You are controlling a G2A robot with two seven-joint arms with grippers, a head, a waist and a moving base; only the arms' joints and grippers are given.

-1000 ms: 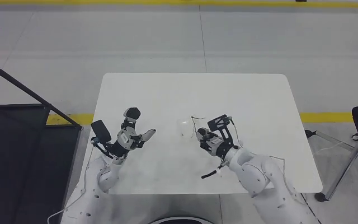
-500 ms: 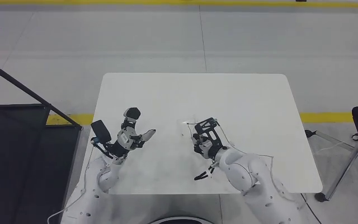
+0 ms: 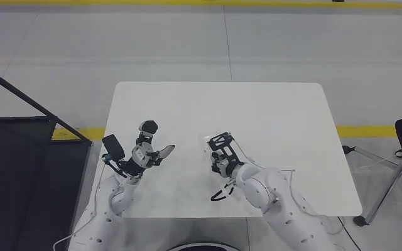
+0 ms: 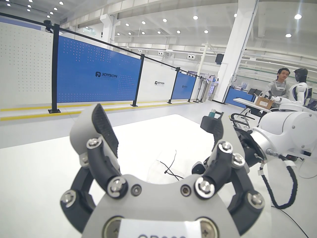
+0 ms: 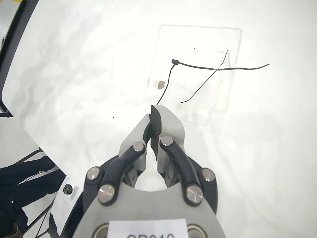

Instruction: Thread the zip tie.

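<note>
Now, my right hand [image 5: 154, 115] pinched on the zip tie [image 5: 198, 66] over the counter [image 5: 74, 50], my left hand [image 4: 158, 117] spread wide.

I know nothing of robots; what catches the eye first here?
The right gripper, mid-table, is pinched shut on the end of a thin black zip tie that lies across a clear plastic sheet. The left gripper hangs open farther off, above the white table.

Left pincer [image 4: 158, 125] agape, right pincer [image 5: 154, 115] seemingly closed.
</note>
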